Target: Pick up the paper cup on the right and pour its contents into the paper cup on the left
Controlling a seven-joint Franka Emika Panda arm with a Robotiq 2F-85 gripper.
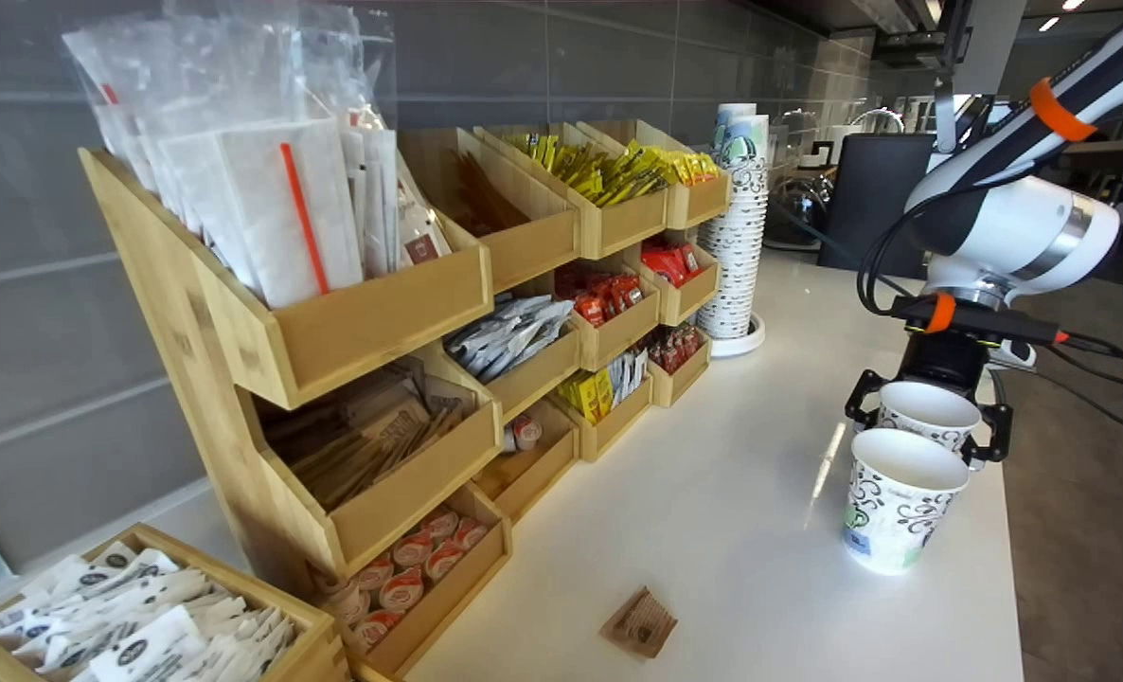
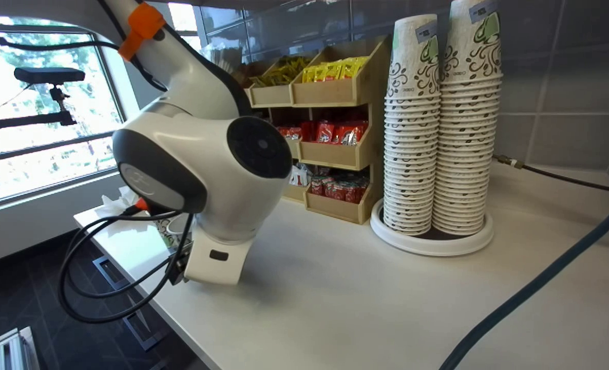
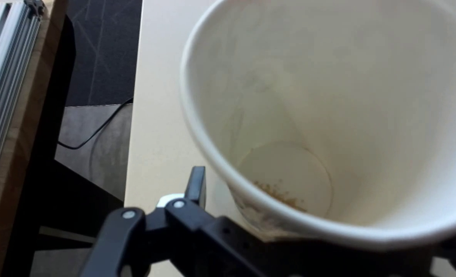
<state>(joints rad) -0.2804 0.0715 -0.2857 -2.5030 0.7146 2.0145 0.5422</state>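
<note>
Black gripper [image 1: 921,435] straddles a paper cup [image 1: 933,407], jaws apart on either side, apparently to clamp it for pouring.

In an exterior view, by the outer edge of the counter [image 1: 760,493], the nearer cup [image 1: 905,511] hides the base of the farther cup [image 1: 931,405] from you. In an exterior view, the arm [image 2: 207,159] covers most of both; your wrist view crops a cup's rim.

A white countertop [image 1: 713,549] lies below the gripper [image 1: 926,431], flanked by gray-tiled wall [image 1: 609,57] and dark floor [image 2: 27,272], bright window [image 2: 32,105] beyond.
</note>
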